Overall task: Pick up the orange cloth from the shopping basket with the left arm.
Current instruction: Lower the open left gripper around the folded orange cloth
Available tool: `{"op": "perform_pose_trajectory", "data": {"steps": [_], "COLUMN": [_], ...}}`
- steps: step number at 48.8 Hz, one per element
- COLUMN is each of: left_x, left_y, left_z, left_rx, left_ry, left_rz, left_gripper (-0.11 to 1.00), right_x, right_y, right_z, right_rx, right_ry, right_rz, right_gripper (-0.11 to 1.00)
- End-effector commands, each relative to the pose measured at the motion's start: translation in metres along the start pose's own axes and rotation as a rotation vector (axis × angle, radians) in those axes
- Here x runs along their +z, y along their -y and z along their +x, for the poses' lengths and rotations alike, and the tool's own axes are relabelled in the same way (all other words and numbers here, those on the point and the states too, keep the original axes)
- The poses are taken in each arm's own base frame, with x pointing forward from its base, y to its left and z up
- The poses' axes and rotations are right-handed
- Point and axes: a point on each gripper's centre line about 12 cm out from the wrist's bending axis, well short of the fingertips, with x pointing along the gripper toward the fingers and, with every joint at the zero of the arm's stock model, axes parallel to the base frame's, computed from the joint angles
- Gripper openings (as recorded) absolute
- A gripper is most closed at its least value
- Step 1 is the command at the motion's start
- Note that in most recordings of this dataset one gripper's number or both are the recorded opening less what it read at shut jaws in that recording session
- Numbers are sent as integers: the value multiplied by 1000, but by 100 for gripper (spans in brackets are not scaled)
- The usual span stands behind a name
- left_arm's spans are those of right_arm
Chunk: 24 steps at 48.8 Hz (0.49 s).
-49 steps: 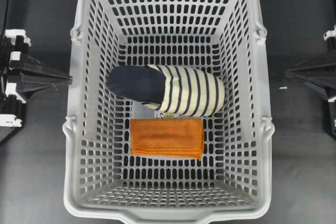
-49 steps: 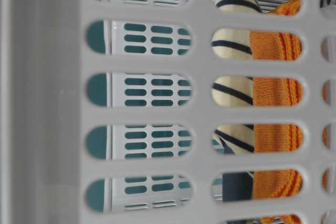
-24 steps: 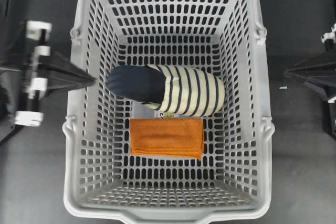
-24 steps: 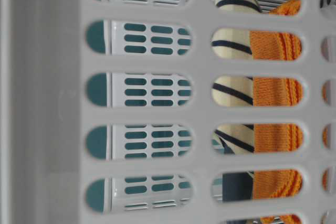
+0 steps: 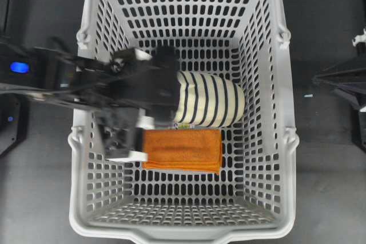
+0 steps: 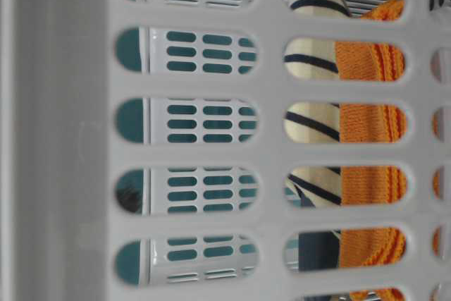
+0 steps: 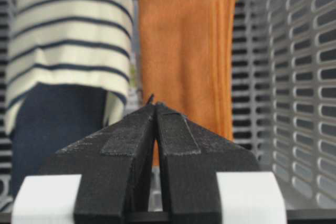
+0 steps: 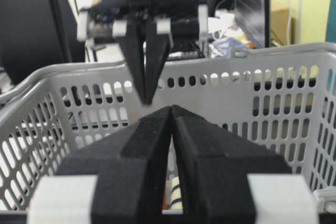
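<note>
Entry: my left gripper (image 7: 156, 109), jaws pressed together and empty, having just swung in over the basket's (image 5: 86, 10) left rim. Orange cloth (image 5: 182, 150) lying mid-floor beside the slipper (image 5: 209, 100). Jaws needing to open before descent.

The shopping basket (image 5: 83, 141) stands on the surface (image 5: 326, 187) between the two arms, with the slipper (image 5: 211, 100) and the orange cloth (image 5: 183, 150) lying on its floor, the cloth just beside the slipper on the side toward the bottom of the overhead view. The left arm (image 5: 68, 81) reaches over the basket's left rim, and the left gripper (image 7: 156, 109) hangs inside the basket above the left ends of the slipper and the cloth. The right gripper (image 8: 171, 109) sits outside the basket, to the right of its right wall.
</note>
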Motion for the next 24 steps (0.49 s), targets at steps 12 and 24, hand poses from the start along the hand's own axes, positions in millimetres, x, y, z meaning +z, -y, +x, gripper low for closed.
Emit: {"op": "perform_pose_trajectory", "data": {"steps": [12, 24], "left_x": [20, 9], "left_y": [7, 21], "left_z": [32, 61], "left_rx": [6, -10], "left_ry": [-110, -156], "left_rz": [6, 13], "left_gripper": [15, 82], "right_x": [6, 3], "right_y": [-1, 0], "right_z": [0, -1], "right_rx": [2, -1], "right_ry": [21, 6], "right_rz": [5, 8], "right_gripper": [-1, -1]}}
